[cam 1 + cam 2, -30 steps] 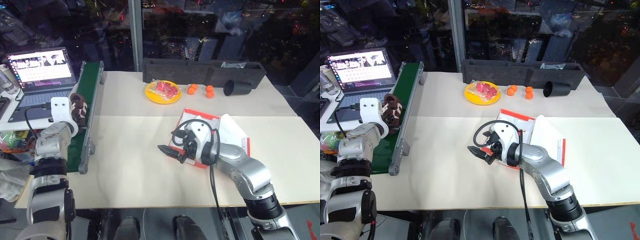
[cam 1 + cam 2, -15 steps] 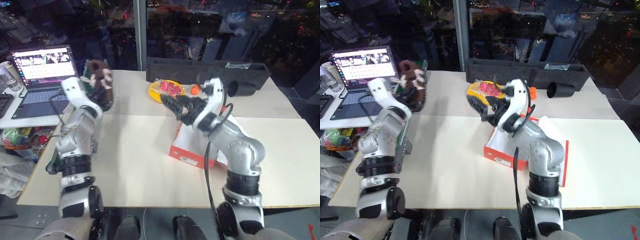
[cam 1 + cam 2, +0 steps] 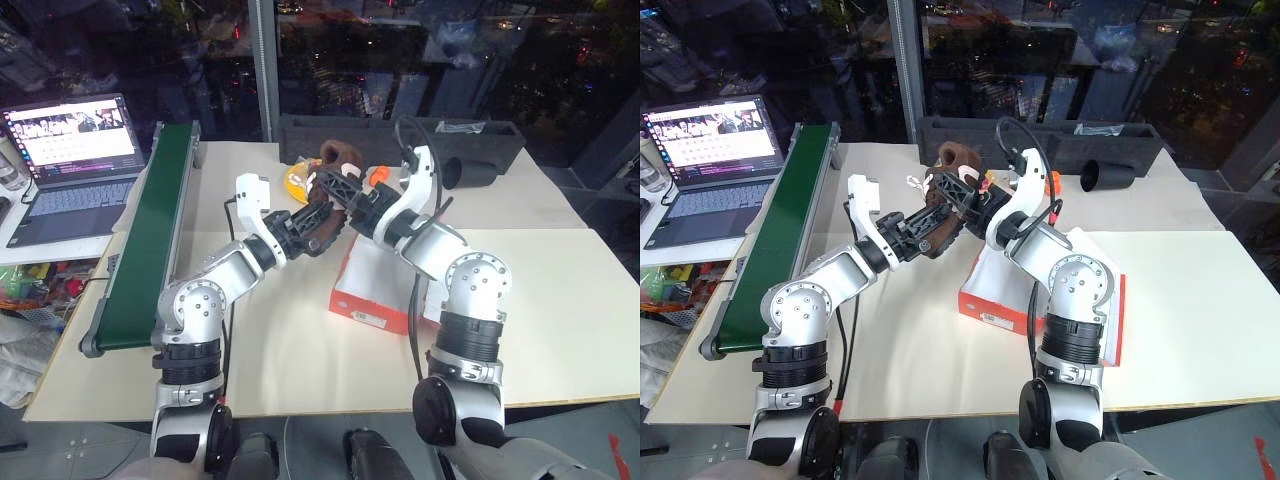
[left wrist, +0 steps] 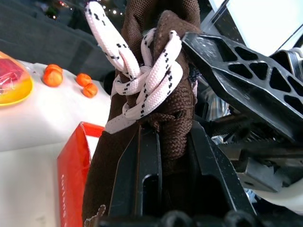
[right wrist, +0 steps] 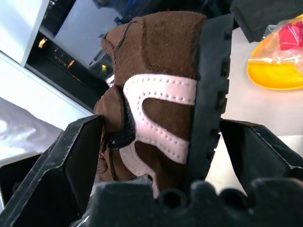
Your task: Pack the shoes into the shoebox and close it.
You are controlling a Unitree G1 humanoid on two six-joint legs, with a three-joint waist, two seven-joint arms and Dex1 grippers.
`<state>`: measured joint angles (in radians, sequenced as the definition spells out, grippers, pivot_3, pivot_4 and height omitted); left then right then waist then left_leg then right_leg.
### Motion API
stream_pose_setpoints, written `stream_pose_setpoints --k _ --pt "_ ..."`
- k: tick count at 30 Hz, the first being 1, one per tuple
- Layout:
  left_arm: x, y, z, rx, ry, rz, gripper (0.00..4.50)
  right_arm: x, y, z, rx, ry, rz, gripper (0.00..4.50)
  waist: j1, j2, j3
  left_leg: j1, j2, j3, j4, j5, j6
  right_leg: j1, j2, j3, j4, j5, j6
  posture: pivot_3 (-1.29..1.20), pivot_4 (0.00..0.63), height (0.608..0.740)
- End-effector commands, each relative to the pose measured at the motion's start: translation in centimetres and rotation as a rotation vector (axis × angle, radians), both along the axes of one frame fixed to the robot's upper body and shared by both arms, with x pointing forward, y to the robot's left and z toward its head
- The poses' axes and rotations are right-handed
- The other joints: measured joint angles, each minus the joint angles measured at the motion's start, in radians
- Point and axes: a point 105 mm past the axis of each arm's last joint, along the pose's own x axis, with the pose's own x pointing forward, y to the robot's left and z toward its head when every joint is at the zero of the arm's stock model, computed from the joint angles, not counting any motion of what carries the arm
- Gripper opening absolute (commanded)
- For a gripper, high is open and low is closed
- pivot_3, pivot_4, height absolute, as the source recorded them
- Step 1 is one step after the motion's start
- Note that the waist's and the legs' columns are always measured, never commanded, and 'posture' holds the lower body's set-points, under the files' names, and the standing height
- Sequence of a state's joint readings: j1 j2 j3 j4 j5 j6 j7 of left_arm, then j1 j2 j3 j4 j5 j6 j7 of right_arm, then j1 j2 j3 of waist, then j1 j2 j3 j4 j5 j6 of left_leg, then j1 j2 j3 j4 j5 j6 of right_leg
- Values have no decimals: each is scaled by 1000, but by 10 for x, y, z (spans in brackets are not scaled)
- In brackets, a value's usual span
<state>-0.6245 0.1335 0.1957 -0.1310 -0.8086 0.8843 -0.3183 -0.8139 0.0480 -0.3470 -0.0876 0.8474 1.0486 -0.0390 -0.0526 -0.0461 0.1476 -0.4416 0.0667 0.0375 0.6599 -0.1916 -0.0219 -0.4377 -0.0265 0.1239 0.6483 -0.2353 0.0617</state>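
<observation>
Holding a brown shoe in the air high over the table, off the far-left corner of the shoebox, the left gripper is clamped shut on its laced upper. The right gripper faces it from the box side, its jaws spread wide on either side of the sole and heel, not yet pinching. The shoe's long axis runs roughly upright, heel collar topmost. Both grippers meet at the shoe; the right one lies nearer the box, so a handover seems likely.

table: cream, seamed | window: dark glass, city lights | side desk: white
</observation>
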Motion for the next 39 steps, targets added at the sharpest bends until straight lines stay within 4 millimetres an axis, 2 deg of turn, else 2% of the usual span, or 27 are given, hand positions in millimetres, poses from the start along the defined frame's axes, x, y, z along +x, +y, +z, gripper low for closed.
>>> stream_pose_setpoints --k 1,4,8,12,14,19,21,23,27,30,33,37,39 --pt "-1 -1 17 -12 -66 -13 162 -2 -2 12 23 -34 -1 4243 0 0 0 0 0 0 0 0 0 0 0 0 0 0 0 0 150 714" --pt "2 2 16 -1 -65 7 162 -3 -3 12 25 -38 -7 3435 1 0 0 -1 0 0 0 0 0 0 0 0 -1 0 0 0 150 714" --pt "3 1 12 30 -64 14 162 -4 -2 12 24 -38 -8 2125 1 0 0 -1 0 -1 0 0 0 0 0 0 -1 0 0 0 150 714" --pt "5 2 9 61 -70 40 162 -4 -1 12 26 -33 -3 1218 1 0 0 -1 0 -1 0 0 0 0 0 -1 -1 0 0 0 150 714" --pt "6 2 9 68 -81 44 162 -4 -1 11 25 -31 -3 967 1 0 0 -1 0 -1 0 0 0 0 0 -1 -1 0 0 0 150 714" --pt "8 0 7 114 -109 63 162 -4 -2 10 -6 -34 -13 915 2 0 0 -1 0 -1 0 0 0 0 0 -1 -1 0 0 0 150 714" --pt "8 0 9 100 -129 72 1138 -3 -5 12 -3 -39 -25 909 2 0 0 -1 0 -1 0 0 0 0 0 -1 -1 0 0 0 150 714" --pt "6 -3 10 117 -148 61 1823 -2 -10 15 6 -46 -53 909 2 1 0 -1 0 -1 0 0 0 0 0 0 -1 0 0 0 150 714" --pt "-2 -13 2 259 -233 13 3187 11 -47 22 -102 -81 -283 909 4 1 1 -1 0 -1 0 0 0 0 0 -1 -1 0 0 0 150 714" --pt "-5 -7 -17 432 -304 -3 3187 16 -78 25 -114 -36 -398 909 7 2 1 -1 -1 0 0 0 0 0 -1 0 -2 0 0 0 150 714" --pt "-14 0 -36 541 -325 -94 3187 15 -113 16 -170 75 -489 909 7 4 3 -2 -1 0 -1 0 0 -1 -1 0 -2 0 -1 0 150 714" --pt "-33 -2 -38 562 -377 -243 3187 1 -136 0 -225 216 -499 909 8 5 3 -2 0 0 -2 0 0 -1 -1 -1 -2 -2 -2 0 150 714" --pt "-41 -6 -41 554 -386 -318 3187 -6 -144 -14 -236 313 -510 909 7 6 3 -2 0 0 -2 0 0 -2 -1 -1 -2 -2 -2 0 150 714"
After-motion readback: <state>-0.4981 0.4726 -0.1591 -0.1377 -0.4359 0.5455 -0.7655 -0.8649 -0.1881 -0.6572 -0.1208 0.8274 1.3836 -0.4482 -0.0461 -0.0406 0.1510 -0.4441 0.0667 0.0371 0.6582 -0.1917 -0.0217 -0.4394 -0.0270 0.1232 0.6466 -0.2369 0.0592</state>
